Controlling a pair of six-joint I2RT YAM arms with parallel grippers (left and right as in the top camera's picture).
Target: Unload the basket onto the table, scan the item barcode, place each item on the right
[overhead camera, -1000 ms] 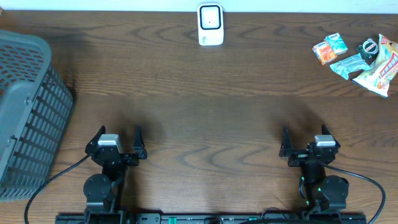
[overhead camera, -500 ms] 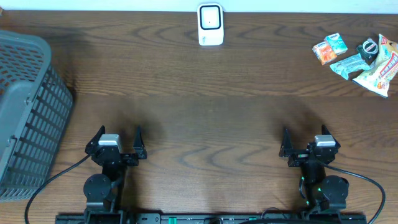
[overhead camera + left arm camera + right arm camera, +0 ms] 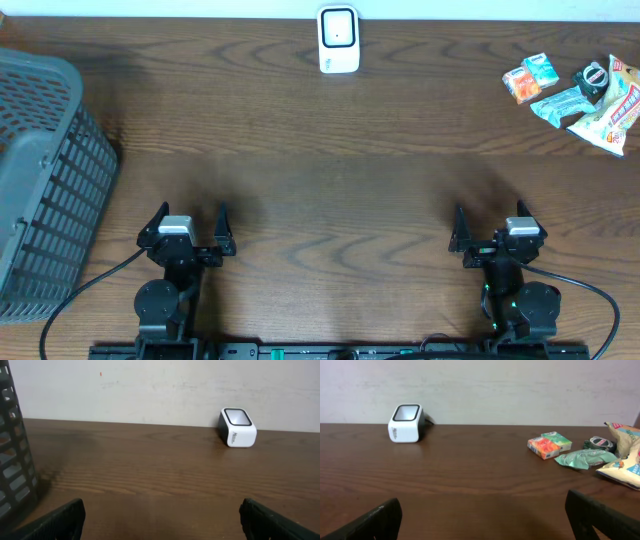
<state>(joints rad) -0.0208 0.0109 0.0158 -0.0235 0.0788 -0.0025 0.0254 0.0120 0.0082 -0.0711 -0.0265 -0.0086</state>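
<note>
Since the small packets (image 3: 560, 100) lie in the far right corner of the table (image 3: 330, 180), ahead and to the right of the right gripper (image 3: 488, 216), I judge this arm the nearer one. It and the left gripper (image 3: 191, 213) both stand wide open, holding nothing. The white barcode scanner (image 3: 338, 40) sits at the middle of the far edge, well apart from the packets.

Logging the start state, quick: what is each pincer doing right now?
Left pincer: open, holding nothing.
Right pincer: open, holding nothing.
</note>
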